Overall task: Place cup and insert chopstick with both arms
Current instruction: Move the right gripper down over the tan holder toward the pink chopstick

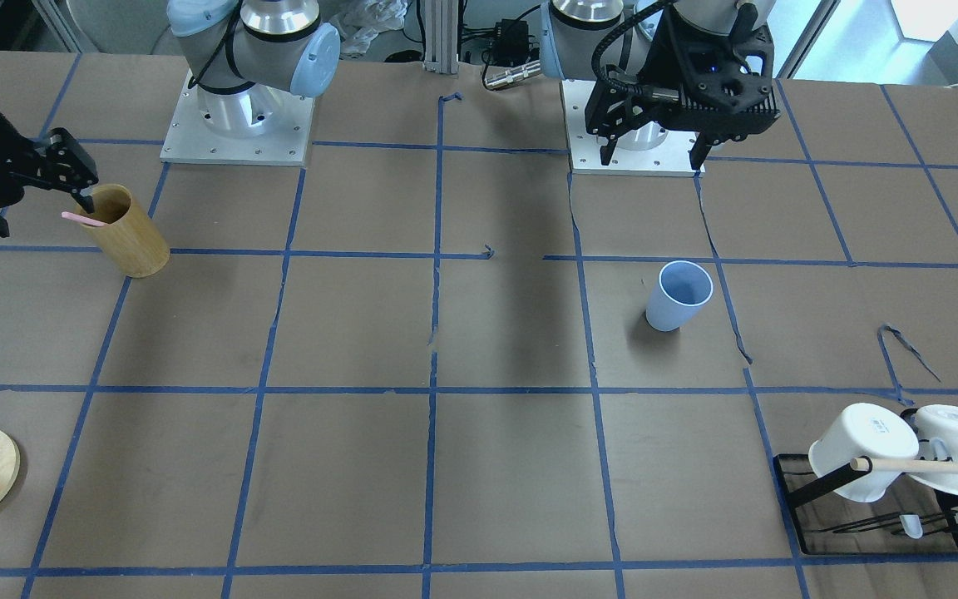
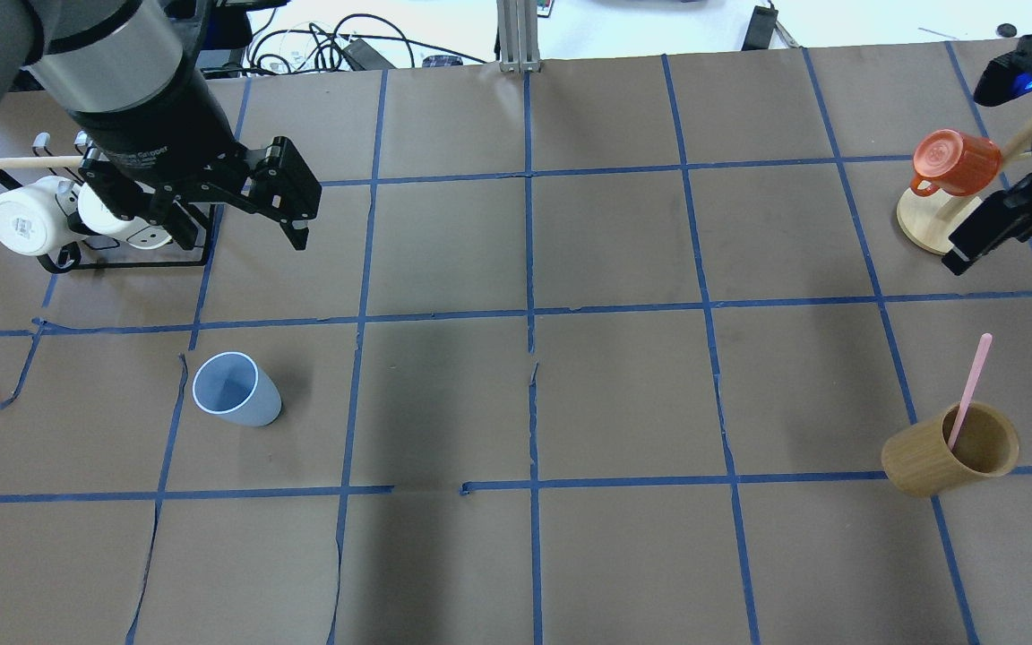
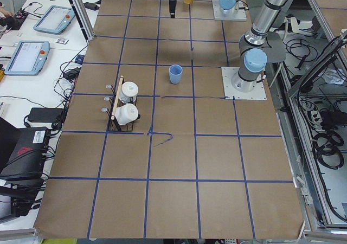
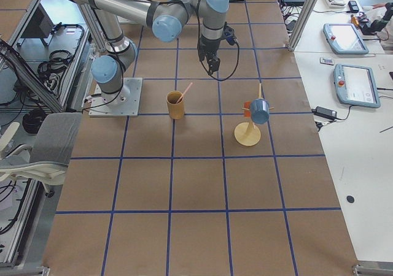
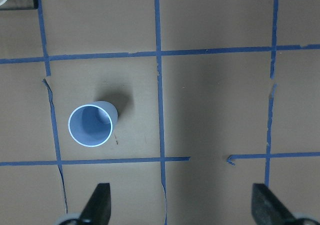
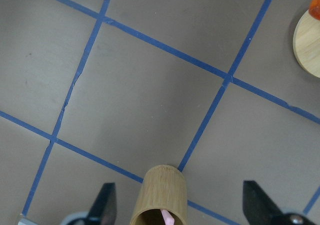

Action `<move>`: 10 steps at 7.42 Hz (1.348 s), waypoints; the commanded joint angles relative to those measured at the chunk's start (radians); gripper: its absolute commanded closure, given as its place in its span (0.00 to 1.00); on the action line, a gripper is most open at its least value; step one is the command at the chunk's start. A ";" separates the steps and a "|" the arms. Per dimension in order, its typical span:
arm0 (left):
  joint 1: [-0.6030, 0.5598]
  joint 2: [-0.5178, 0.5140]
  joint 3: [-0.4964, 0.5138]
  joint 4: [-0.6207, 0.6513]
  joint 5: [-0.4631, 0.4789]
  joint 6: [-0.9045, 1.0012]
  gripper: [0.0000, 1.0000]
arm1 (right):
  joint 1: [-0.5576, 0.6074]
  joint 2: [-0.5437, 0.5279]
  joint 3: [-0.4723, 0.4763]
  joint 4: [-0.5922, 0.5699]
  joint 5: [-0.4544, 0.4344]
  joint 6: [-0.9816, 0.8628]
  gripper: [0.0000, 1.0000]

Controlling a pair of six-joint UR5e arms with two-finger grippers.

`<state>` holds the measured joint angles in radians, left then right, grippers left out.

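The light blue cup (image 2: 234, 390) stands upright on the brown table, also in the front view (image 1: 678, 295) and the left wrist view (image 5: 91, 125). My left gripper (image 2: 243, 240) hangs open and empty above the table, beyond the cup; its fingertips (image 5: 97, 202) frame the bottom of the wrist view. The pale pink chopstick (image 2: 971, 385) leans inside a tan bamboo cylinder (image 2: 946, 452). My right gripper (image 2: 973, 251) is open and empty, beyond the cylinder; in the right wrist view the cylinder (image 6: 160, 195) and the stick's tip (image 6: 166, 216) sit between its fingers (image 6: 105, 200).
A black rack (image 2: 135, 262) with two white mugs and a wooden rod stands at the far left, near my left arm. An orange cup (image 2: 955, 161) hangs on a wooden stand at the far right. The arm bases (image 1: 238, 125) are at the robot's edge.
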<state>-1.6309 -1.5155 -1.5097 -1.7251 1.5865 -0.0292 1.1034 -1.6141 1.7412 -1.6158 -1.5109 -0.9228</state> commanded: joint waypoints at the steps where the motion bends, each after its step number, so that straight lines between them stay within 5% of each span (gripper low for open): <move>1: -0.001 0.012 -0.017 -0.001 0.000 0.000 0.00 | -0.091 -0.010 0.081 -0.059 0.077 -0.141 0.11; 4: -0.001 0.029 -0.041 0.001 0.000 0.000 0.00 | -0.111 -0.076 0.237 -0.211 0.078 -0.254 0.17; 7: -0.001 0.037 -0.049 0.001 0.000 0.002 0.00 | -0.181 -0.072 0.293 -0.214 0.115 -0.271 0.17; 8: -0.001 0.037 -0.047 0.001 0.000 0.000 0.00 | -0.181 -0.072 0.293 -0.211 0.139 -0.268 0.39; 10: -0.001 0.037 -0.047 0.001 0.000 0.000 0.00 | -0.180 -0.070 0.293 -0.208 0.143 -0.264 0.56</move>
<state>-1.6323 -1.4788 -1.5571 -1.7242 1.5861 -0.0290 0.9238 -1.6851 2.0333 -1.8246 -1.3740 -1.1893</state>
